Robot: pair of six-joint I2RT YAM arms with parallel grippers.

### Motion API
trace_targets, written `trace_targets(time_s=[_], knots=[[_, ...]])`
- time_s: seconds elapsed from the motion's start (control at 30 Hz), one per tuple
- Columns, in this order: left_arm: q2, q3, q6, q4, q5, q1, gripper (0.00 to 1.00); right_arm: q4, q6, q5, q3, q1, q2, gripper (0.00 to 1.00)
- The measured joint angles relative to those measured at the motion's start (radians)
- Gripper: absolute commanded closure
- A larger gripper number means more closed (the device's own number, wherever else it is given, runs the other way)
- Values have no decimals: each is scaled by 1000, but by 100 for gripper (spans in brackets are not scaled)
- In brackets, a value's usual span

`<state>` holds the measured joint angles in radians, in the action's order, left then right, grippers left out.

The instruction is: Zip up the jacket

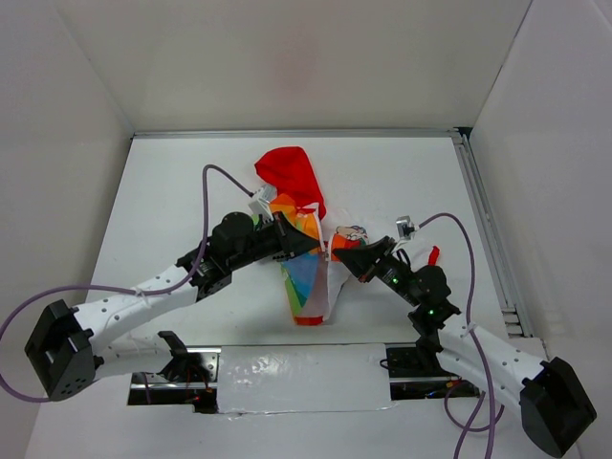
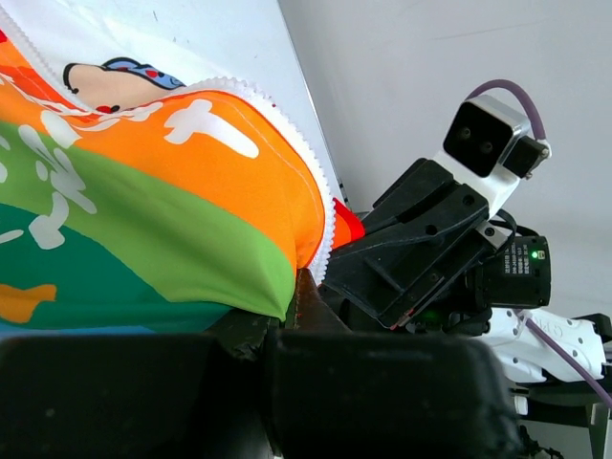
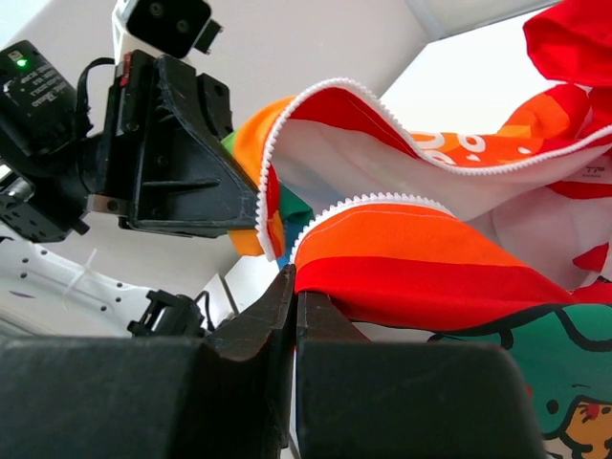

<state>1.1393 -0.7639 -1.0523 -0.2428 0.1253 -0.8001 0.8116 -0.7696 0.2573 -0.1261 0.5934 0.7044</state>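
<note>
The jacket (image 1: 304,251) lies mid-table with its red hood (image 1: 290,172) toward the back and its front open. My left gripper (image 1: 312,245) is shut on the rainbow-striped left front edge, which shows next to the white zipper teeth in the left wrist view (image 2: 143,210). My right gripper (image 1: 342,254) is shut on the right front edge, a red and orange panel with zipper teeth (image 3: 430,258). The two grippers face each other closely, with the edges lifted between them. The left gripper (image 2: 302,287) and the right gripper (image 3: 295,283) both pinch fabric at the tips. The zipper slider is not visible.
White walls enclose the white table (image 1: 172,191) on three sides. A metal rail (image 1: 488,234) runs along the right side. A taped strip (image 1: 296,368) lies at the near edge between the arm bases. Purple cables (image 1: 208,206) loop over both arms.
</note>
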Motion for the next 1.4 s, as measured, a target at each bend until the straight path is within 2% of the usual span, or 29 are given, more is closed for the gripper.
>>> trace_targets(time_s=[0.4, 0.8, 1.4], knots=[[11, 0, 3, -6, 11, 0, 100, 16, 1, 13, -1, 0, -11, 100], [11, -12, 29, -8, 89, 0, 100, 16, 6, 12, -5, 0, -11, 100], [11, -45, 38, 42, 25, 0, 100, -40, 56, 55, -5, 18, -77, 100]])
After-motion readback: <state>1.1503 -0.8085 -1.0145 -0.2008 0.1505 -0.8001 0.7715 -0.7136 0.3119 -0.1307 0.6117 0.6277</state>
